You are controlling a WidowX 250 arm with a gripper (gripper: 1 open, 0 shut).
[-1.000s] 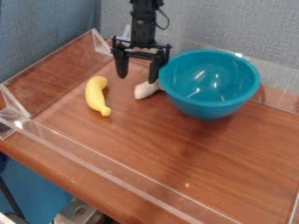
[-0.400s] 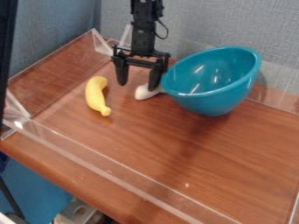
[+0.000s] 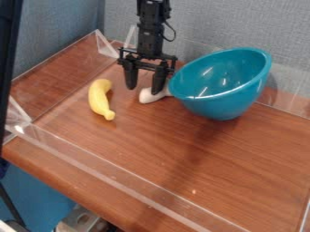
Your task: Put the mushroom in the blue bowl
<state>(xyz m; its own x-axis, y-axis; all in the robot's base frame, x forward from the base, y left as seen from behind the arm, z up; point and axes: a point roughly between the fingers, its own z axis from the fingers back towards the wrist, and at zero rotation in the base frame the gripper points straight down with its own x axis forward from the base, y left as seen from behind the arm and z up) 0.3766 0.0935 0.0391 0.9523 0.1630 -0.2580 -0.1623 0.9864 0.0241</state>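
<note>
The mushroom (image 3: 148,94), small and cream-white, lies on the wooden table just left of the blue bowl (image 3: 226,89). The bowl is large, glossy and teal, and sits tipped with its right rim higher. My gripper (image 3: 147,85) points down right over the mushroom, its black fingers (image 3: 130,76) straddling the mushroom's top with a narrow gap still between them. Whether the pads touch the mushroom does not show. The right finger stands close against the bowl's left rim.
A yellow banana (image 3: 101,98) lies to the left of the mushroom. Clear acrylic walls (image 3: 49,68) run along the table's left, back and front edges. The brown tabletop (image 3: 182,154) spreads toward the front.
The fingers have drawn closer together over the mushroom and the gripper has sunk slightly. The bowl has tipped, its right rim now higher than a second ago.
</note>
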